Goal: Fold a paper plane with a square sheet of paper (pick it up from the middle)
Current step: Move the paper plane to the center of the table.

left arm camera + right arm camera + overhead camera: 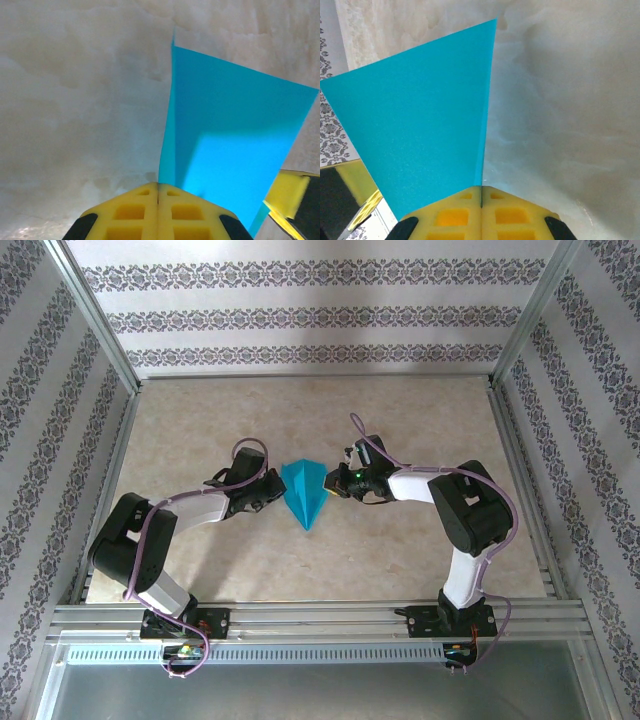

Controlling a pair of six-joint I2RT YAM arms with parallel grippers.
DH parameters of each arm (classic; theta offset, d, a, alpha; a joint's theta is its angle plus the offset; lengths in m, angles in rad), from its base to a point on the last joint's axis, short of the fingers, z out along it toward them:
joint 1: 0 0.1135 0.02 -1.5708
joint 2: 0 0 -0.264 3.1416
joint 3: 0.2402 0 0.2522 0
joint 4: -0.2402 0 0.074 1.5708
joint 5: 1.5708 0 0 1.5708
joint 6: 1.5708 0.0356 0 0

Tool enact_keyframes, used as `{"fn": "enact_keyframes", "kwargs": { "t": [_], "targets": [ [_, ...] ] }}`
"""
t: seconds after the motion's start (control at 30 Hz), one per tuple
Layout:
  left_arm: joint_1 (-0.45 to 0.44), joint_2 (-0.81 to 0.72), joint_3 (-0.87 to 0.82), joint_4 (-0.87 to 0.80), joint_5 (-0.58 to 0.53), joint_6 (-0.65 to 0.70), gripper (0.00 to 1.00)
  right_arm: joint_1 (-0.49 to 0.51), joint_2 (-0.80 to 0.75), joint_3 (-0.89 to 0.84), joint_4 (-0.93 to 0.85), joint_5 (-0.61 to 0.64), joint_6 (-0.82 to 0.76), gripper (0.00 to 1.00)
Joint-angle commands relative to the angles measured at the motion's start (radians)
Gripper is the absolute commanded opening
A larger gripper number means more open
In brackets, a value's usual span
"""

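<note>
Left gripper (272,490): yellow fingers pressed together, pinching the left side of the paper plane (304,492). In the left wrist view the blue edge runs straight into the seam between the pads. Right gripper (336,485): same from the other side, fingers together on the right side, and the paper disappears into the seam in its own wrist view too.

Position: plane sits at the middle of the table (420,560), between the two grippers. It is about as far from the left edge as from the right, and a little nearer the front edge than the back.

Shape: a kite-like dart, wide end toward the back edge, sharp tip toward the front edge. A ridge line runs down its centre. No flat square is left.

Progress, as I judge it: the nose folds are done and the body is already narrowed to a point. Likely left are the centre crease pressed home, the wings turned down, then release. Cannot tell from these views whether the paper is lifted or resting on the table.

Surroundings: bare marbled tabletop, nothing else lying on it. Patterned walls (300,320) close off the back and both sides. A metal rail (320,612) carrying the arm bases runs along the front edge. Purple cables (250,446) loop over each wrist.

Obstructions: none on the table. The only crowding is the two grippers themselves, near each other across the narrow paper, so there is little room to re-grip.
</note>
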Motion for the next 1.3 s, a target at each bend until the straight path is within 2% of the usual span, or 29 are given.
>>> {"fn": "enact_keyframes", "kwargs": {
  "t": [0.0,0.33,0.8,1.0,1.2,1.27],
  "targets": [
    [-0.007,0.015,-0.021,-0.016,-0.04,-0.052,0.0,0.008,0.022,-0.009,0.023,0.014,0.013,0.07],
    [-0.008,0.061,-0.008,-0.005,0.01,-0.057,0.01,0.008,0.06,-0.008,0.021,-0.013,0.015,0.09],
    [-0.013,-0.075,0.026,-0.145,0.103,0.049,0.31,0.01,0.071,0.022,-0.003,-0.055,-0.013,0.13],
    [-0.083,-0.096,0.033,-0.175,0.103,0.055,0.34,0.01,0.078,0.025,-0.009,-0.055,-0.014,0.13],
    [-0.13,-0.008,0.087,-0.191,0.101,0.079,0.34,0.008,0.082,0.025,-0.018,-0.055,-0.021,0.12],
    [-0.137,0.018,0.1,-0.188,0.097,0.079,0.38,0.008,0.082,0.025,-0.018,-0.055,-0.019,0.12]
  ]
}}
